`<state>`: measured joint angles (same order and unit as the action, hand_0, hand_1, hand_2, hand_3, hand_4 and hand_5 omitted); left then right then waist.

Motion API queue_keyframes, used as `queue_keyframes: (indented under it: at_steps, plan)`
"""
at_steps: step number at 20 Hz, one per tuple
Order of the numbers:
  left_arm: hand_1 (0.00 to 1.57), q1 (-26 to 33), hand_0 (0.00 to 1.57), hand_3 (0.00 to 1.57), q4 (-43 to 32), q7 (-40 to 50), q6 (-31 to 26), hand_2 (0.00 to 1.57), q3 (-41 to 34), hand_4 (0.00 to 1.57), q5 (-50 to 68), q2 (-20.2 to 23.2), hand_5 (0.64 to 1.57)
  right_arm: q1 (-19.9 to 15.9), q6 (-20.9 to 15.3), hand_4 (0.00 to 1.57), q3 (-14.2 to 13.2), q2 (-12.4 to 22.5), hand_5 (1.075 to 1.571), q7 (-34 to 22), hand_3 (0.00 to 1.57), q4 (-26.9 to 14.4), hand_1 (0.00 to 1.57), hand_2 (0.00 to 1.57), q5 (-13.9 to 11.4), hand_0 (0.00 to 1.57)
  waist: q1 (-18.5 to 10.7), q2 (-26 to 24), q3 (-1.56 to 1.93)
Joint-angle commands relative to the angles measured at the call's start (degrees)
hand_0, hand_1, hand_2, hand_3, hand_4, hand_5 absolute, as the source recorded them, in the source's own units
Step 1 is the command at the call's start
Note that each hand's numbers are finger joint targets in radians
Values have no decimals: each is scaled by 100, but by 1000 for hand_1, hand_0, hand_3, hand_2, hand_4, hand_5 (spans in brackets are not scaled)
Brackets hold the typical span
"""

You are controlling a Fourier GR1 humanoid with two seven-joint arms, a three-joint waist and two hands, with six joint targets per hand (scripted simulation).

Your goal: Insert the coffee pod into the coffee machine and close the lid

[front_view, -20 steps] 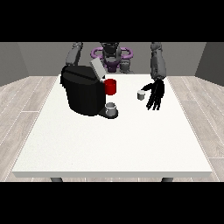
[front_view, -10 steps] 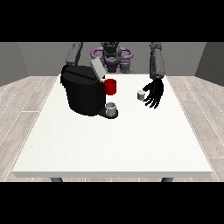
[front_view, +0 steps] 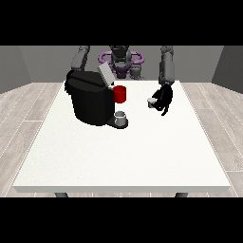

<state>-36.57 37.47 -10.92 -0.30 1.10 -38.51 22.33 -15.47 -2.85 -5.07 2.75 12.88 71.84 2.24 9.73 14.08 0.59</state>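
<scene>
Pod (front_view: 151,102) sits on the worktop (front_view: 123,152) at 3 o'clock of the machine (front_view: 92,99), touching the hand (front_view: 163,98) at view's right. Can't tell if I'm gripping it. Risk: it tips away, or snags the half-raised lid (front_view: 106,75).

White table (front_view: 118,161), grey wood floor (front_view: 28,109)

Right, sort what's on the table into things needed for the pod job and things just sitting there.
Needed:
- small white coffee pod, beside the hand at the view's right
- black coffee machine
- its raised grey lid
- red pod holder on the machine's front

Just sitting there:
- small grey cup on the machine's base
</scene>
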Motion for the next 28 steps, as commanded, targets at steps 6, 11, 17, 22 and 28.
queue_keyframes:
  at_steps: [6,11,17,22,28]
  plan:
    - [1557,153,1557,1427,-11,-512,92,1523,66,706,-12,-506,1571,498,320,290,-76,108,1571,419,0,-322,0,0,121,0,-91,-311,-58]
    - [1373,-187,1373,1326,100,-623,-96,1383,-91,656,87,-479,1571,-64,298,259,-539,333,1571,540,0,-801,0,0,370,0,-396,-188,-57]
    - [1511,-475,1511,1300,-76,-224,-471,1436,-289,568,204,-530,1571,309,247,235,8,171,1571,120,0,-462,0,0,26,0,-125,-712,-59]
    - [1423,-298,1423,1332,385,-123,-877,1407,-82,574,253,-903,1571,522,254,298,-174,186,1571,370,0,-910,0,0,108,0,-478,-1216,-58]
    - [1461,-1213,1461,1425,560,482,-1205,1471,-304,629,374,-781,1571,158,304,314,-224,385,1571,243,0,-921,0,0,96,0,-266,-1055,-58]
